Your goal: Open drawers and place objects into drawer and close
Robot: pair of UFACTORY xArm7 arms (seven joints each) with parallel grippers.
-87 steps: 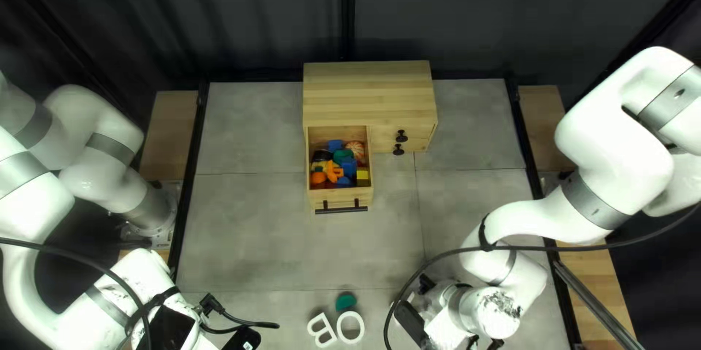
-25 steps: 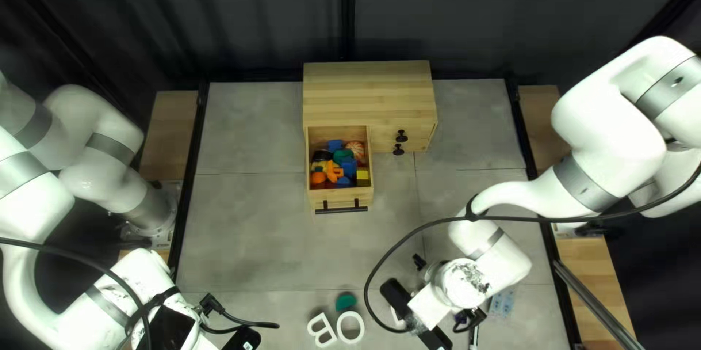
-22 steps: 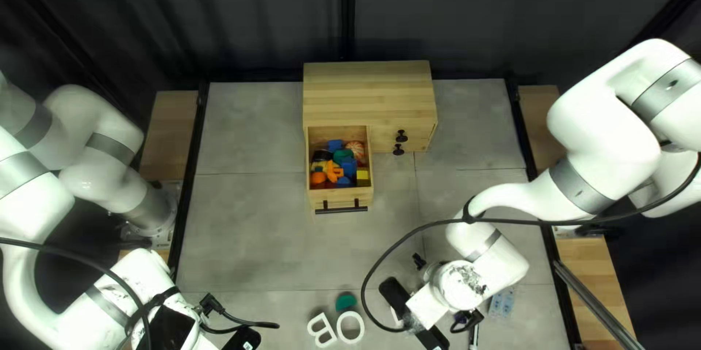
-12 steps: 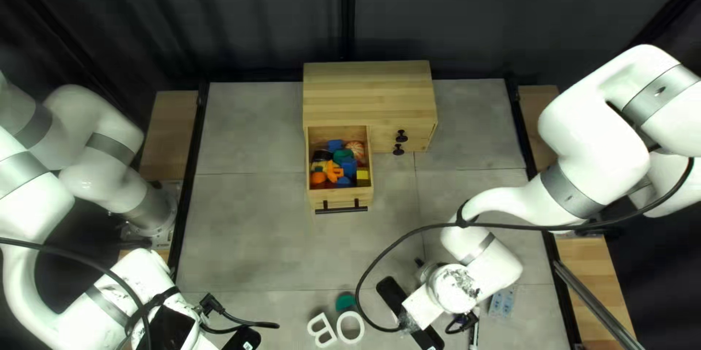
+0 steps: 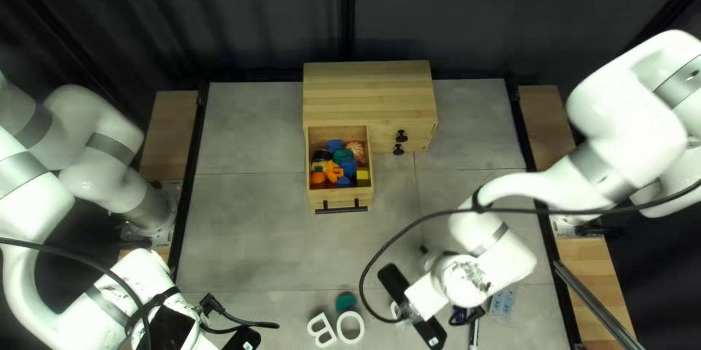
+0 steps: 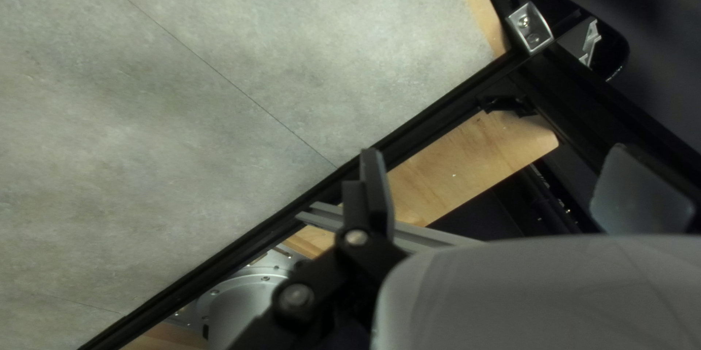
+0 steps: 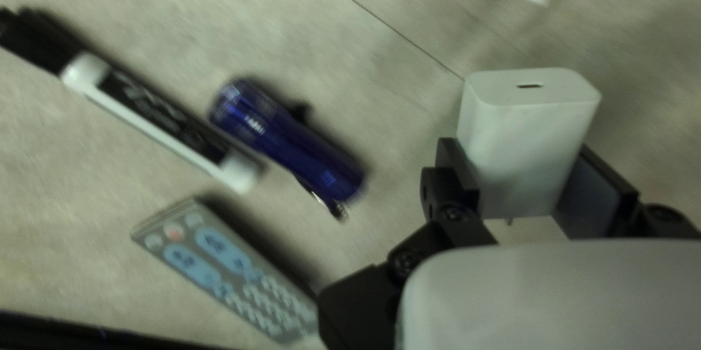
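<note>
The right gripper (image 5: 415, 309) clasps a USB-C power adapter (image 7: 527, 138), blue flashlight (image 7: 288, 142) beside it; the left gripper (image 5: 241, 338) stands parted

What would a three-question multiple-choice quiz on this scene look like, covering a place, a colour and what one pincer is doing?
1. Where are the colourful toys?
A) In the open drawer
B) On top of the cabinet
C) Beside the marker

2. What colour is the small torch?
A) Red
B) Blue
C) Yellow

3. What is the right pincer doing?
A) Standing open, empty
B) Gripping the marker
C) Gripping a white charger

1: A, the toys fill the pulled-out drawer.
2: B, its barrel is deep blue.
3: C, both fingers touch the charger's sides.
</note>
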